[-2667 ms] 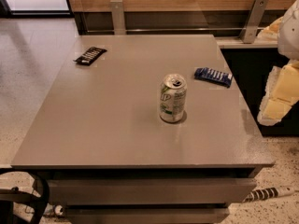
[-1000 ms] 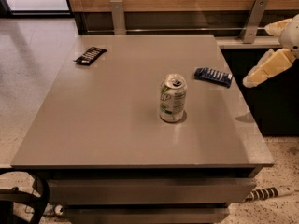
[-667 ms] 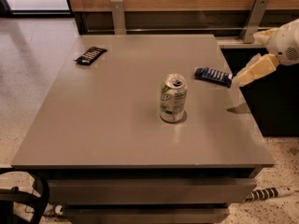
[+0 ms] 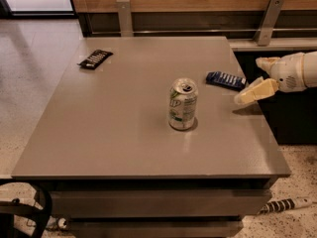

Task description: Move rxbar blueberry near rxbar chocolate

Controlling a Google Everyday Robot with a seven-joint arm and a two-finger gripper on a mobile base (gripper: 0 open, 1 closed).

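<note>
Since gripper [image 4: 260,78] hovers empty, fingers spread, at 3 o'clock of rxbar blueberry [image 4: 225,80], a shallow pinch could flick the flat bar away. Can [image 4: 183,104] sits near the path to rxbar chocolate [image 4: 95,58] at table's [image 4: 124,148] 10 o'clock corner, so a low carry risks a knock-over.

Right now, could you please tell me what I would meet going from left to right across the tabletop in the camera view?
rxbar chocolate → soda can → rxbar blueberry → gripper, hovering at the table's right edge.
</note>
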